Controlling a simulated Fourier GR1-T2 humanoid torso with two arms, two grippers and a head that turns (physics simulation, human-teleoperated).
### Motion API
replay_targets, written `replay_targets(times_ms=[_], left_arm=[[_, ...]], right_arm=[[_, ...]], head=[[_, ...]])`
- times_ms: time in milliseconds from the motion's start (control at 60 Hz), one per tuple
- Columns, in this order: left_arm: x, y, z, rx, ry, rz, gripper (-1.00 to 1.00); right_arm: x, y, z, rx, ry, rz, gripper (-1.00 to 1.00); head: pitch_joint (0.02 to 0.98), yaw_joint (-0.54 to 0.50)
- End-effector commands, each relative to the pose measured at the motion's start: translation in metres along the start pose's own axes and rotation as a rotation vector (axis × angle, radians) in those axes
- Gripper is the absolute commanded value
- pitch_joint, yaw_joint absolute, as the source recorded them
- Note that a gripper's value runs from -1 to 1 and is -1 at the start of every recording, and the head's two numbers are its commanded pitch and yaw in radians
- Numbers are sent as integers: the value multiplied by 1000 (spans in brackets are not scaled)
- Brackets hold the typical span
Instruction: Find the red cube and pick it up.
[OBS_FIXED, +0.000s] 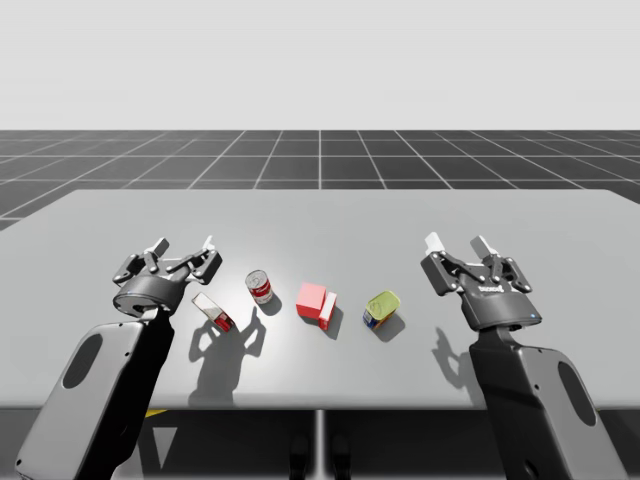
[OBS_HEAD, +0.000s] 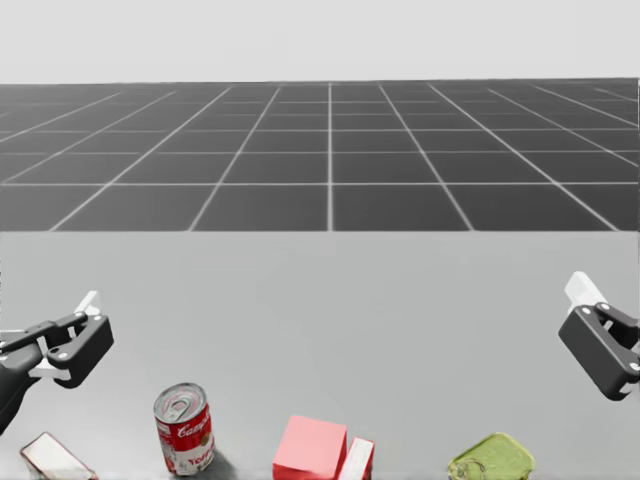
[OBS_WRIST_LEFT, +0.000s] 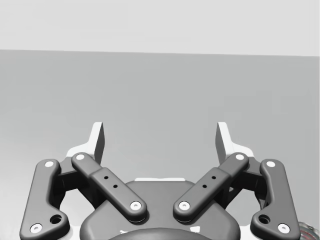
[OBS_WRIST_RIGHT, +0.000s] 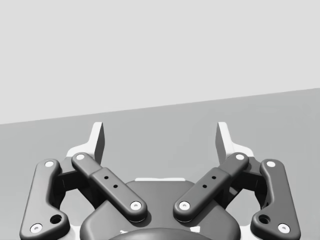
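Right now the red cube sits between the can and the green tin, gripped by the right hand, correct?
Not gripped. The red cube sits between the can and the green tin, but the right hand is open and apart from it, as the high view shows.

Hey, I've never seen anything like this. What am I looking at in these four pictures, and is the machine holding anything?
It is a simulated humanoid robot at a grey table, with two arms, each ending in a two-finger gripper. One picture looks down from a fixed camera above the table, one comes from the robot's head, and two from cameras on its wrists, looking along the fingers. On the table lie a flat red-and-white box, a red-and-white can, the red cube with a small red-and-white box right beside it, and a green tin. The left gripper and the right gripper are both open and hold nothing.
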Motion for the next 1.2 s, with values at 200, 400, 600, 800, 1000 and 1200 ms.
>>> replay_targets(times_ms=[200, 400, 600, 800, 1000, 1200], left_arm=[[0, 1, -1, -2, -3, -4, -1000], [0, 0, -1, -5, -3, -3, -1000], [0, -3, 0, -16, -1, 2, -1000], [19, -18, 24, -100, 10, 98, -1000], [31, -43, 76, -219, 101, 125, -1000], [28, -68, 128, -355, 173, 142, -1000]], right_arm=[[-2, 0, -1, -19, 9, 22, -1000], [-3, 0, -1, -25, 15, 31, -1000], [-4, 0, -2, -34, 23, 37, -1000], [-5, -2, -3, -49, 23, 40, -1000], [-7, -2, -4, -58, 23, 58, -1000], [-6, -4, -4, -62, 23, 48, -1000]], head=[[695, 15], [805, 17], [852, 27], [859, 29], [862, 34], [858, 36]])
